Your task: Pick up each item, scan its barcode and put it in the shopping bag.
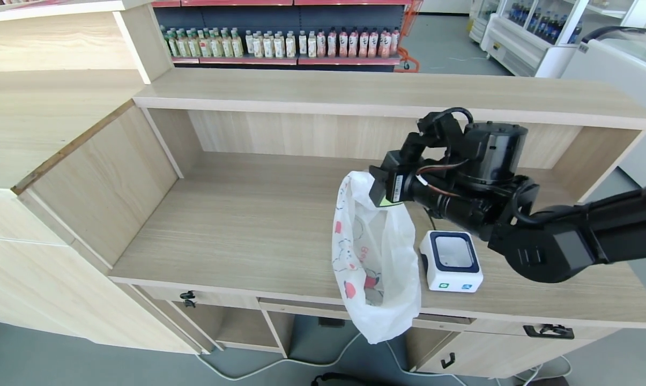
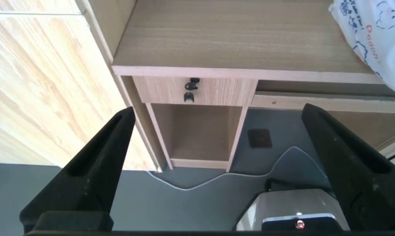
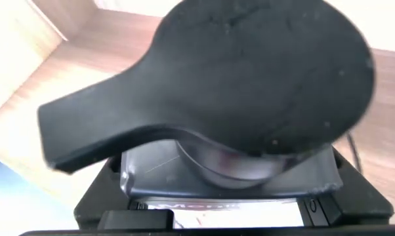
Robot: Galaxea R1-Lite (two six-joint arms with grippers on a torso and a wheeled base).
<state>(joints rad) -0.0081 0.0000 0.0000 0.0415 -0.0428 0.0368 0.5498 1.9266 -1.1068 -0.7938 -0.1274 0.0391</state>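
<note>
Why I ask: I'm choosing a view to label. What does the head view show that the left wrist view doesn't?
Head view only: the scanner beside the shopping bag, the right arm over the bag's mouth, bottle shelves behind. Left wrist view only: the left end effector, open, facing the counter. Both: the shopping bag, the counter, the drawer lock.
</note>
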